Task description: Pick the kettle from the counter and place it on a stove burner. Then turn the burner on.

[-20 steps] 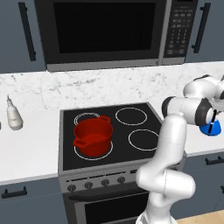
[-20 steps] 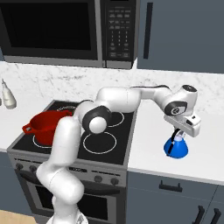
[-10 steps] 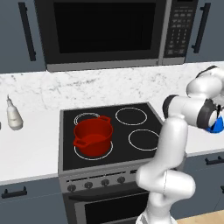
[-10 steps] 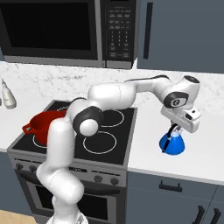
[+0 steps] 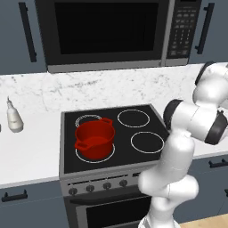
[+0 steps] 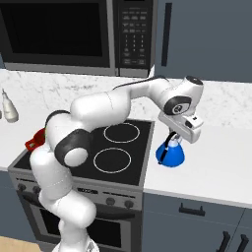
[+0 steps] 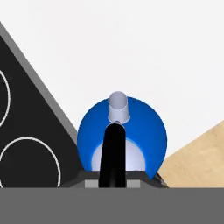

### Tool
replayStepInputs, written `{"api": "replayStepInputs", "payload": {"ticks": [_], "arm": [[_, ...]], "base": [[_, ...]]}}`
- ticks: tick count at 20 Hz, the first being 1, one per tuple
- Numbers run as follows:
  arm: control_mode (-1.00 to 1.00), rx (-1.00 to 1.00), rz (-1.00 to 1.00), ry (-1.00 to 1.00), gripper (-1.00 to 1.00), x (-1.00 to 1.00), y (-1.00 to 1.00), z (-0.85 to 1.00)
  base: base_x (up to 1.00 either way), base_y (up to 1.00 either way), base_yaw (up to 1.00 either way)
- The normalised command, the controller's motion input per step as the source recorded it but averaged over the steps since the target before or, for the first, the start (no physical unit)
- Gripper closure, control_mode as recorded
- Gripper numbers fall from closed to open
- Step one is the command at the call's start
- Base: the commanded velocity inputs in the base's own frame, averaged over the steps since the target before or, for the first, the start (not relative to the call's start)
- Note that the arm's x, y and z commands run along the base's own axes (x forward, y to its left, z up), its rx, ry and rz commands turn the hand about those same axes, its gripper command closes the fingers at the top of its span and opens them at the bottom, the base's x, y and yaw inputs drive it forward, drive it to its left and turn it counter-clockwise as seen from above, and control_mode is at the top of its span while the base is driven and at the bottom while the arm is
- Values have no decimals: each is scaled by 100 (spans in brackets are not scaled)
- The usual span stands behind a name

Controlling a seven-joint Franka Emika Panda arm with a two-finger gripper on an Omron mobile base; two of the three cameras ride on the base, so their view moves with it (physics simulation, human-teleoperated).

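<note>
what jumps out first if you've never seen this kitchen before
The blue kettle hangs by its black handle from the shut pincer, over the white counter just right of the stove. A red pot sits on the front left burner of the black cooktop.

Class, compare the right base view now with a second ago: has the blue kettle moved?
Yes. The kettle, held by its handle in the gripper, has shifted left toward the cooktop edge and now hangs close beside it.
</note>
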Motion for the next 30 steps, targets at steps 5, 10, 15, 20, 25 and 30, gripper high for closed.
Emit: {"api": "replayStepInputs", "payload": {"ticks": [5, 10, 15, 20, 25, 30], "arm": [[-100, 0, 0, -23, 100, 0, 100, 15], [-100, -2, 0, -22, 100, 2, 100, 19], [-100, -12, 0, 0, 100, 4, 100, 24], [-100, -6, 1, 24, 100, 1, 100, 7], [-100, 2, 6, 5, 100, 0, 61, -4], [-100, 1, 1, 1, 100, 0, 12, -3]], "base": [[0, 0, 0], [0, 0, 0], [0, 0, 0], [0, 0, 0], [0, 0, 0], [0, 0, 0]]}}
